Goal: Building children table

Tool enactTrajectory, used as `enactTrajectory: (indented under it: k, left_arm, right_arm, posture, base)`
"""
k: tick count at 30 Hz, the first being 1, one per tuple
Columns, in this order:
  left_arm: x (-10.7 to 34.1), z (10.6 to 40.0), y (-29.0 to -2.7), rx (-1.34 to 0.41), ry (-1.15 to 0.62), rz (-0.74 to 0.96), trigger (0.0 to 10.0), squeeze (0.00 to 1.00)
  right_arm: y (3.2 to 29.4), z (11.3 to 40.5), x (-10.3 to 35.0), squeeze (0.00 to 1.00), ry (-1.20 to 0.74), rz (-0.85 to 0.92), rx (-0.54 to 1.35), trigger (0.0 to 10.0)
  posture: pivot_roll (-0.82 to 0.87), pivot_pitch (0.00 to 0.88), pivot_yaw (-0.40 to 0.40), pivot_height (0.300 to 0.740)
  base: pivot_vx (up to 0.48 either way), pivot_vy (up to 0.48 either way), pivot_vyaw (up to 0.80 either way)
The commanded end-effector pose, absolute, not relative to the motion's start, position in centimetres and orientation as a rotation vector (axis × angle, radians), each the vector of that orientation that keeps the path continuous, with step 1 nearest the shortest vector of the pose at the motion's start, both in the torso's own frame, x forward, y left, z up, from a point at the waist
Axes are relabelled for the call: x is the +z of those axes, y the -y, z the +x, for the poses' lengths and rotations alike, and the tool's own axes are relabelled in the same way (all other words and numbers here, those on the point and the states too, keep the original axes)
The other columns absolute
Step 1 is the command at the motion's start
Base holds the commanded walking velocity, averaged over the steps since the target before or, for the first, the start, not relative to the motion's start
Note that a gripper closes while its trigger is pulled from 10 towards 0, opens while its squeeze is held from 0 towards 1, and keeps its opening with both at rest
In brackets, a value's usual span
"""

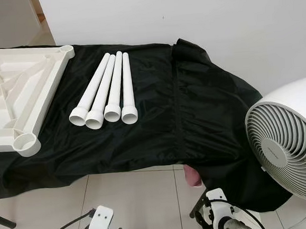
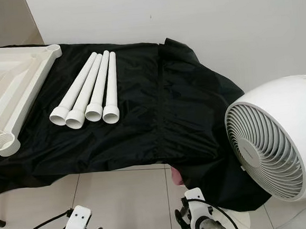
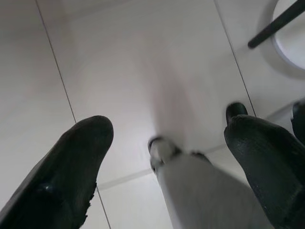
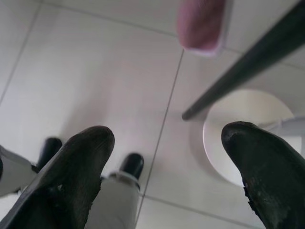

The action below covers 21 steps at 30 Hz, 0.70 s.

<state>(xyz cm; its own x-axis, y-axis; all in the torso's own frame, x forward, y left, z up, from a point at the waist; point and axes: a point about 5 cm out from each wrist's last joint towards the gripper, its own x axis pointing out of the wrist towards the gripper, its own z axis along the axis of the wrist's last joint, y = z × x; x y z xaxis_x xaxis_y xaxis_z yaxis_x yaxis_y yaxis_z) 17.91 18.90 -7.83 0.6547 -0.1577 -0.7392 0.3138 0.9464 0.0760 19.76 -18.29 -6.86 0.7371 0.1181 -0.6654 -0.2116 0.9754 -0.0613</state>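
Evidently nothing of the build is begun yet: the white table top panel [image 1: 13,93] lies upside down on the black cloth [image 1: 195,116] that covers the tabletop, at the robot's far left, its ribbed underside up and round corner sockets [image 1: 27,143] showing. Just beside it, toward the middle, four white legs [image 1: 106,91] lie side by side, touching one another, their wide ends toward the robot. A white fan [image 1: 293,140] stands at the right, near the cloth's hanging edge. Both arms hang low over the tiled floor [image 1: 133,201], well short of the parts. The left claw [image 3: 167,143] points down at the floor with its two black fingers spread apart and nothing between them; the right claw [image 4: 167,143] is likewise spread and empty, above the tiles and a round white base. I judge the step in hand to be the approach; the next move calls for raising an arm over the cloth, closing on one leg, and carrying its end to a socket.
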Motion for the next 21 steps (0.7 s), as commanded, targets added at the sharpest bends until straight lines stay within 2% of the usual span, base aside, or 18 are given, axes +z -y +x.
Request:
enactTrajectory:
  k: [1, 10, 21]
  left_arm:
    - [-8.3, 17.1, -19.6, -0.193, -0.861, 0.198, 10.0, 0.00]
    - [-8.9, 15.9, -20.1, -0.139, -0.928, 0.157, 10.0, 0.00]
    - [-10.0, 13.1, -20.9, -0.096, -1.055, 0.161, 10.0, 0.00]
  right_arm:
    - [18.8, 18.7, -7.5, 0.00, -0.770, -0.143, 0.162, 10.0]
    - [19.2, 17.0, -8.4, 0.00, -0.856, -0.155, 0.142, 10.0]
    - [20.0, 14.9, -9.3, 0.00, -0.940, -0.152, 0.100, 10.0]
  posture:
    - [0.02, 0.022, -0.047, 0.740]
    - [0.03, 0.025, -0.053, 0.740]
    - [0.02, 0.039, -0.055, 0.740]
  base:
    - [0.000, 0.000, 0.00]
    - [0.000, 0.000, 0.00]
    - [0.000, 0.000, 0.00]
